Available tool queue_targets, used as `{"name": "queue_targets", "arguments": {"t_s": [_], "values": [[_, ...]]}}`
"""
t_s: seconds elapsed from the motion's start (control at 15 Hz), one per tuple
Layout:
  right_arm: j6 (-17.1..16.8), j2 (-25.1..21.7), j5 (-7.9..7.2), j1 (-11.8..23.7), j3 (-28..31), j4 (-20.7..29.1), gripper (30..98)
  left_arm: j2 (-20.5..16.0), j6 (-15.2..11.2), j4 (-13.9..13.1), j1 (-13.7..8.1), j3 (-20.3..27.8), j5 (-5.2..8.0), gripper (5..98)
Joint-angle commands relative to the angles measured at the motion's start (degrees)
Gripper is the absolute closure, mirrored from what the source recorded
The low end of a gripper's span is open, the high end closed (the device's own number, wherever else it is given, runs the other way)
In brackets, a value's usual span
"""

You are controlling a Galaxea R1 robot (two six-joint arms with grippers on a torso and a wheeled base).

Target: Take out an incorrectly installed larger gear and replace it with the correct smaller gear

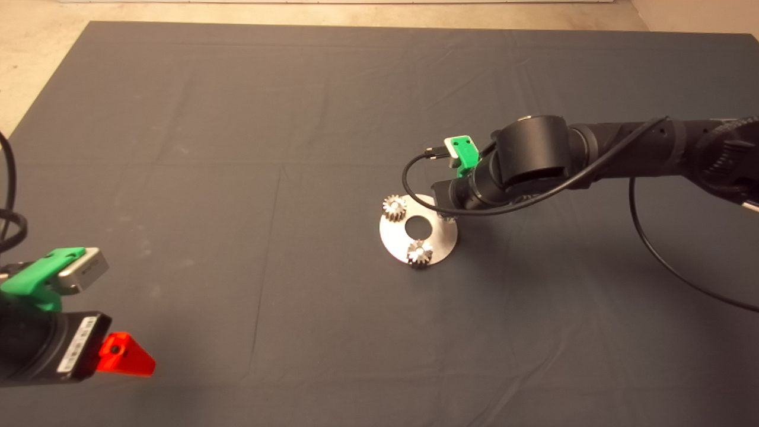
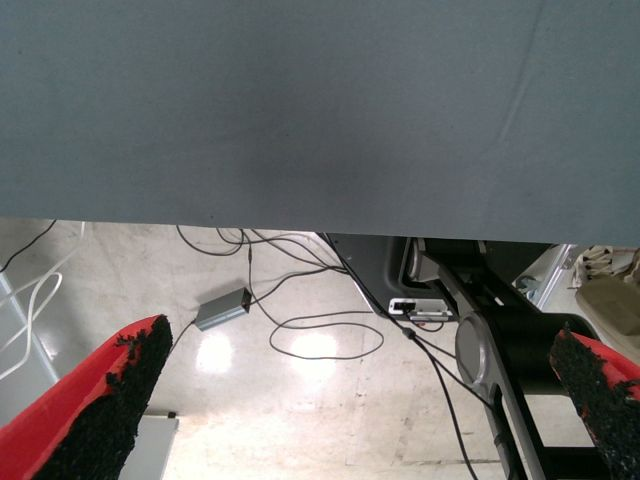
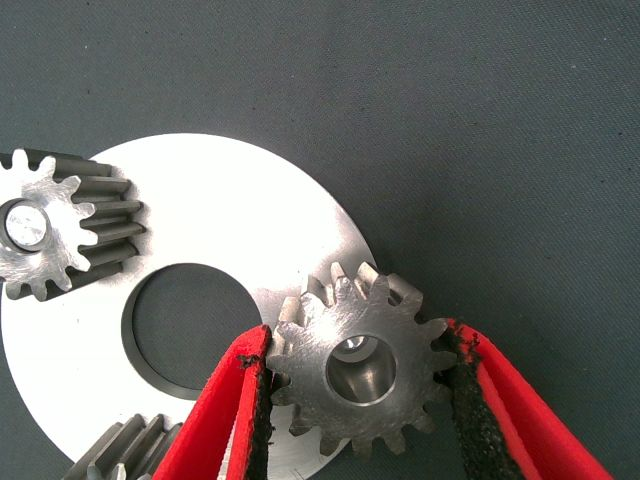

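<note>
A round silvery plate (image 3: pixel 250 220) with a centre hole lies on the dark mat (image 1: pixel 237 148). The larger gear (image 3: pixel 310 340) stands at the plate's rim on its right side, and a peg shows down inside its bore. My right gripper (image 3: pixel 355 340) is shut on it, one black pad pressed on either side of its teeth. Two small gears (image 1: pixel 394 206) (image 1: pixel 419 252) sit on pegs elsewhere on the plate (image 1: pixel 436 234). In the head view my right wrist (image 1: pixel 474 184) hides the held gear. No loose smaller gear is in view. My left gripper (image 2: pixel 360 345) waits open at the mat's lower left.
A black cable (image 1: pixel 664 255) loops from the right arm over the mat. The left wrist view looks past the mat's edge to the floor, with cables and a small grey box (image 2: pixel 222 308).
</note>
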Motion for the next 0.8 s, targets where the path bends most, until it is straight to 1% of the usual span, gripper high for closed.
{"name": "queue_targets", "arguments": {"t_s": [0.0, 0.73], "values": [[0.30, -0.33, -7.99, 0.68, 0.73, -0.86, 89.2, -0.45, 0.58, 0.37, -0.05, -0.26, 7.61, 5.4], [0.30, 0.28, -7.99, 0.24, 0.64, -0.95, 89.2, -0.45, 0.58, 0.37, -0.05, -0.26, 7.61, 5.4]]}}
